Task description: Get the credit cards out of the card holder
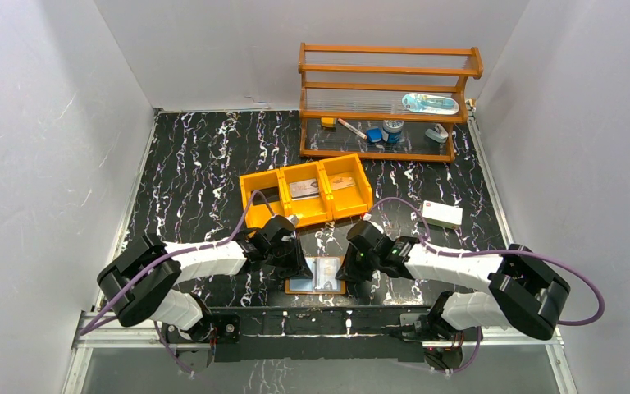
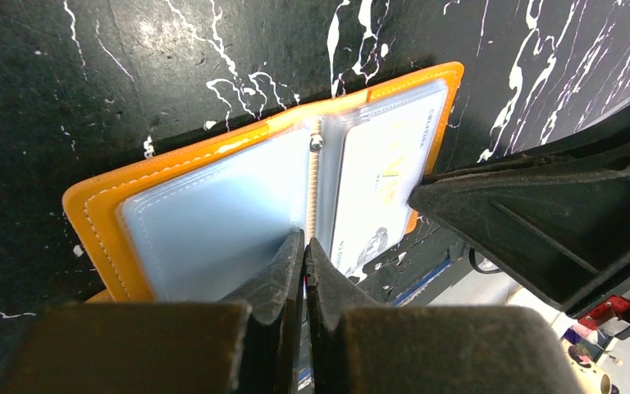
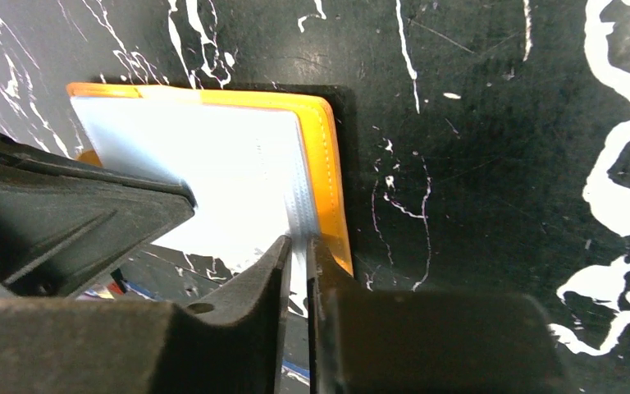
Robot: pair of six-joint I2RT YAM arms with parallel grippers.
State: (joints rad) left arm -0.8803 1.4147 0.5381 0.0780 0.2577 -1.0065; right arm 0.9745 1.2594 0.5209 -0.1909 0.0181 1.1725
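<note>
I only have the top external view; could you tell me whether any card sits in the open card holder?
Observer: Yes; the left wrist view shows a printed whitish card in the card holder pocket on the right arm's side.
Operator: And the other pocket, please?
Observer: Beside the left claw, it looks plain pale blue, with no print visible.
Operator: Is the other arm gripping anything?
Observer: Its wrist view shows the right claw slightly open at a thin white pocket edge of the holder.
</note>
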